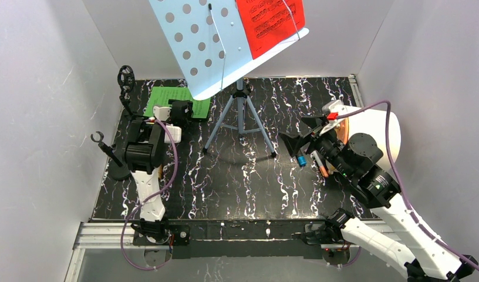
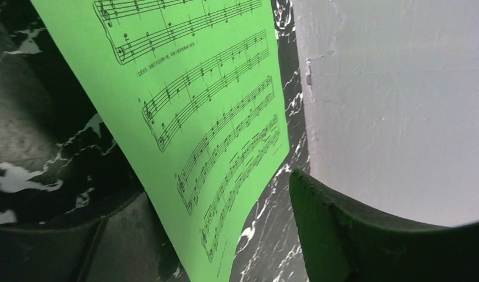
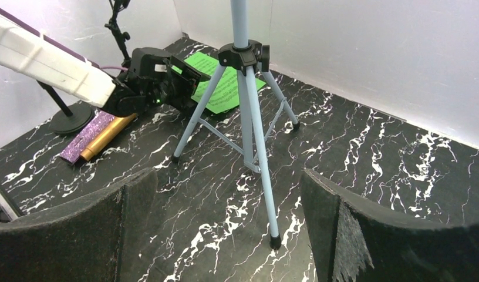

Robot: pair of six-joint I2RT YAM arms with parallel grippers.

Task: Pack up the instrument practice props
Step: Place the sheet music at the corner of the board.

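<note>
The pale blue perforated music rack (image 1: 205, 44) stands on its tripod legs (image 1: 240, 120) mid-table, with the red score sheet (image 1: 269, 23) resting on it. The green score sheet (image 1: 167, 97) lies at the back left. My left gripper (image 1: 181, 110) hovers at its near edge, jaws open. In the left wrist view the green score sheet (image 2: 196, 117) runs between the spread fingers of the left gripper (image 2: 219, 194). My right gripper (image 3: 228, 176) is open, facing a tripod foot (image 3: 275, 241). A gold tube (image 3: 108, 135) and a purple glitter tube (image 3: 83, 140) lie side by side.
Two thin black mic mounts (image 1: 127, 82) (image 1: 102, 144) stand by the left wall on round bases (image 3: 70, 120). White walls enclose the black marbled table (image 1: 237, 182) on three sides. The rack's tilted top overhangs the back centre.
</note>
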